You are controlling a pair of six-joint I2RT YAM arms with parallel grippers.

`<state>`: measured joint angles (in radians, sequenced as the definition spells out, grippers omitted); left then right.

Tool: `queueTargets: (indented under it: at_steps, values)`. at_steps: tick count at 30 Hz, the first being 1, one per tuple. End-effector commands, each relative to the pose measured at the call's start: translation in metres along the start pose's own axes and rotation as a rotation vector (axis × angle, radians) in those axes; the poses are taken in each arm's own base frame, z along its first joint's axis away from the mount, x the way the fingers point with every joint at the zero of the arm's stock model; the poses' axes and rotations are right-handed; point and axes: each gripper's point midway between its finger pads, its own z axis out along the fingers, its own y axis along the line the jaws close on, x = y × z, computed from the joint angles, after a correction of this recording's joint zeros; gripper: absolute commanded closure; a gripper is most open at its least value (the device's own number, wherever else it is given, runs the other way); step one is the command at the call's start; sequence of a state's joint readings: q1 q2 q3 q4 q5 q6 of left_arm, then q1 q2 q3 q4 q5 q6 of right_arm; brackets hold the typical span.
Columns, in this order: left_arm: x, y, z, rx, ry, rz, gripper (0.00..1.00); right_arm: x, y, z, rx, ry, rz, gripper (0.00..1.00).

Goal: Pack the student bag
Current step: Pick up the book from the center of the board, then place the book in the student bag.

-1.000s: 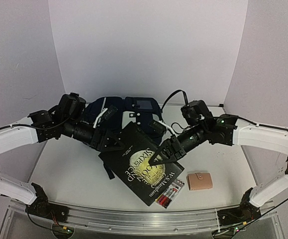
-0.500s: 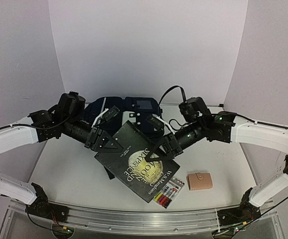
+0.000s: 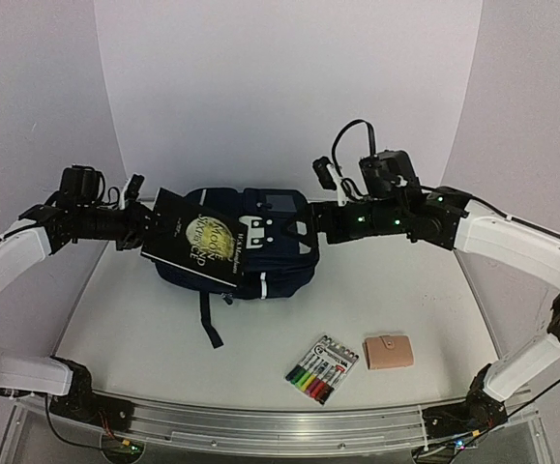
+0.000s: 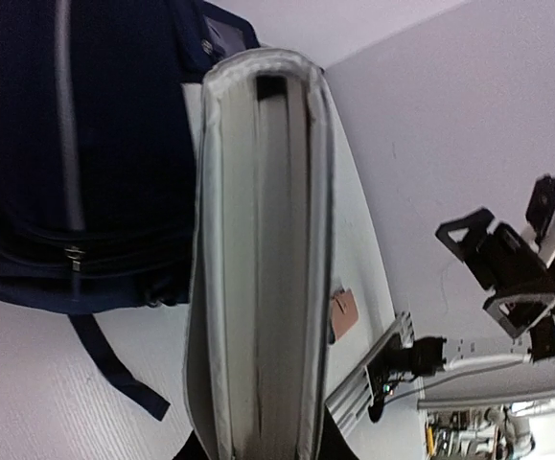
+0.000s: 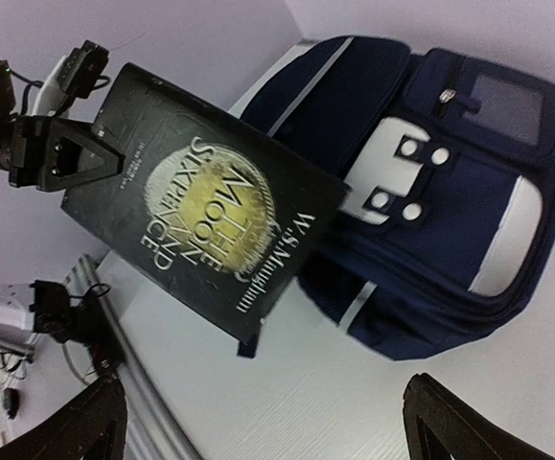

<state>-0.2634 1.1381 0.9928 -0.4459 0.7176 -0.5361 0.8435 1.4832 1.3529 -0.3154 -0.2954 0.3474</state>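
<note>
The student bag lies flat at the back middle of the table, navy with grey patches, and it also shows in part of the right wrist view and the left wrist view. A black book with a gold moon on its cover hangs tilted over the bag's left side. My left gripper is shut on the book's left edge. Seen from the left wrist, the book stands edge-on between the jaws. My right gripper hovers open by the bag's right top corner, apart from the book.
A pack of coloured markers and a tan wallet lie at the front right of the table. A dark strap trails from the bag toward the front. White walls close in the back and sides.
The right gripper let go of the book, opened and drew back up to the right. The left gripper closed on the book and carried it up and left, over the bag's left side.
</note>
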Motion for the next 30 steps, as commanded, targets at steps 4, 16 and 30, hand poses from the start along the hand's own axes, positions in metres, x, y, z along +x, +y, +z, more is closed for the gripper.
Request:
queueTargets:
  at_steps: [4,16,30]
  values:
    - [-0.11,-0.009,-0.093,0.064,-0.377,-0.055,1.0,-0.022,-0.013,0.049,0.325,-0.075,-0.314,0.11]
    - [-0.121,0.037,-0.158,-0.222,-0.643,-0.131,1.0,-0.018,-0.011,0.185,0.44,-0.024,-0.612,0.15]
    - [-0.093,-0.001,-0.17,-0.179,-0.608,-0.126,1.0,0.016,-0.028,0.261,0.559,0.058,-0.899,0.06]
